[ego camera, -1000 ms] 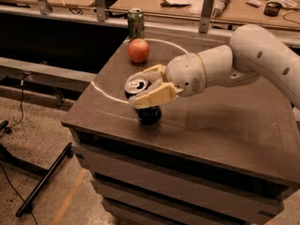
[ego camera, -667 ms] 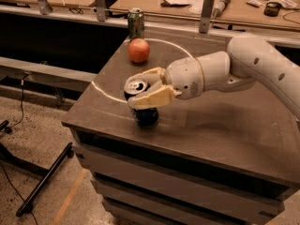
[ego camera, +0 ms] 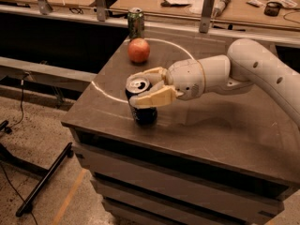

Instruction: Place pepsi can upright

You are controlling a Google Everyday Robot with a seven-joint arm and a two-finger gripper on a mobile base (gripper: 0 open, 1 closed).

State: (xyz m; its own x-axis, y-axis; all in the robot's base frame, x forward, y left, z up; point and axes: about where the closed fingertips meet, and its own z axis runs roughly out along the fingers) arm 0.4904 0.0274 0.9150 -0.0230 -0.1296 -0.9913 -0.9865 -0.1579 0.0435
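hand (ego camera: 135, 89) clamped on pepsi can (ego camera: 143, 113), grip nr top | can upright on tabletop (ego camera: 225, 130), just in front of apple (ego camera: 139, 50) | green can (ego camera: 136, 22) behind apple

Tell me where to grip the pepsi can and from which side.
Its upper side wall, level from the table's middle, as the tool does, closed around it: the pepsi can stands upright, its straight wall offering opposite faces.
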